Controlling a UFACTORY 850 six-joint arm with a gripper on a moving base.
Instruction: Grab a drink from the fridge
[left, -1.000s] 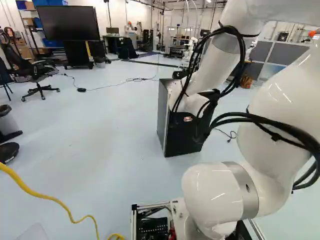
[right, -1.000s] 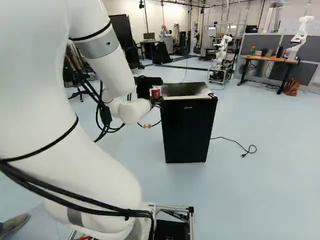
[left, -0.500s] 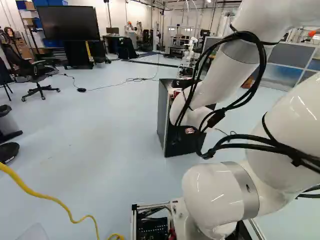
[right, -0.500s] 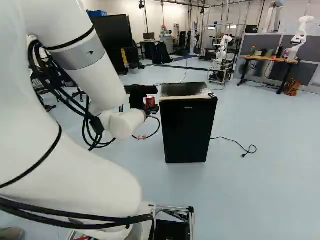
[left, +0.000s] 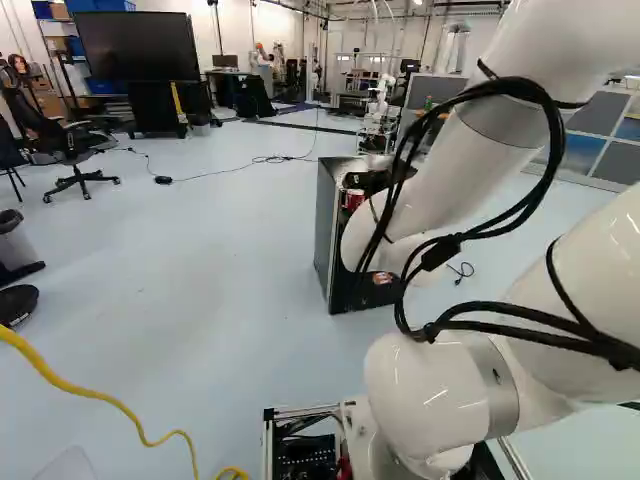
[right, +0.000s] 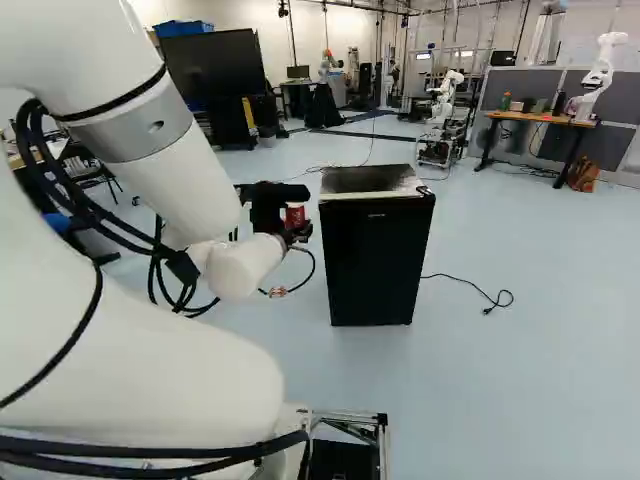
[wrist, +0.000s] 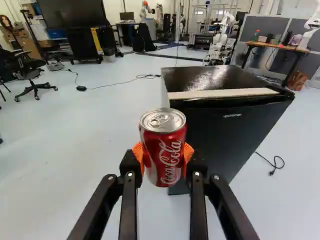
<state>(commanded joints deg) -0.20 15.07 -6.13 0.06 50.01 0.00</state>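
Note:
In the right base view my gripper (right: 297, 232) is left of the black fridge (right: 375, 262), holding a red drink can (right: 295, 216). The wrist view shows the gripper (wrist: 162, 156) shut on this can (wrist: 167, 150), an orange pad (wrist: 138, 156) pressing each side. The can is upright, its silver lid facing up and unopened. Beyond it stands the fridge (wrist: 235, 132), its door apparently shut. The left base view has the can (left: 354, 199) just beyond my wrist, with the fridge partly hidden behind the arm.
A power cord (right: 480, 292) lies on the floor right of the fridge. Farther off are an office chair (left: 75, 160), a large screen (left: 137, 47), a desk (right: 540, 119) and another robot (right: 441, 110). A yellow cable (left: 95, 396) crosses the floor near the base.
In the right base view my arm has swung left, carrying the can away from the fridge's top left corner. The can is now partly in sight in the left base view. The base has stayed put.

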